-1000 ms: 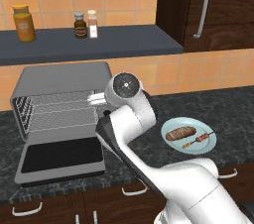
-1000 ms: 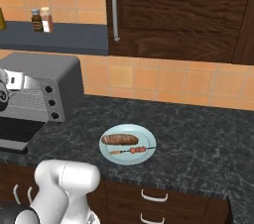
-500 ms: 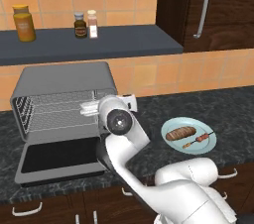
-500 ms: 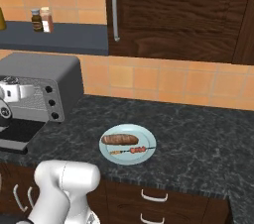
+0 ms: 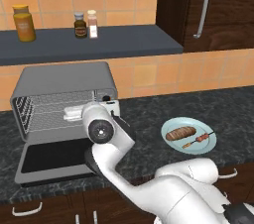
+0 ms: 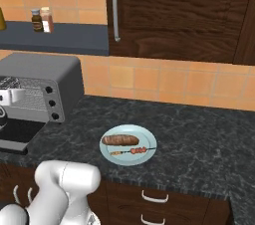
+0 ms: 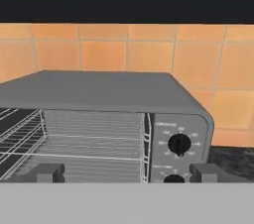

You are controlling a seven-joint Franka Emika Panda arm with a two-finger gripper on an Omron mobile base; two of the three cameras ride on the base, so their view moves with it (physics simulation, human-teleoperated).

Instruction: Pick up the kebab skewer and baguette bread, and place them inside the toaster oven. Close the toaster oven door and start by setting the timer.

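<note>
The toaster oven (image 5: 64, 99) stands on the dark counter directly ahead of the gripper (image 7: 126, 172), its cavity open and its wire rack bare. The toaster oven door (image 5: 54, 157) lies folded down flat on its bottom hinge, below and in front of the gripper, so the mouth of the oven is free for loading. In the hand view the gripper faces the upper right corner of the oven front; the top knob (image 7: 179, 144) of the control panel sits just above and right of centre between the fingertips. The fingertips (image 7: 48, 173) stand far apart at the two sides of that view, so the jaws are spread wide with nothing between them. The plate (image 5: 171, 145) rests on the counter well to the right of the gripper, apart from the oven. On it lie the baguette bread (image 5: 180, 133) and, just beside it on the near side, the kebab skewer (image 5: 198, 140); both lie flat and untouched. Judged from this layout, neither item has been loaded, and the arm must swing right to reach the plate.
</note>
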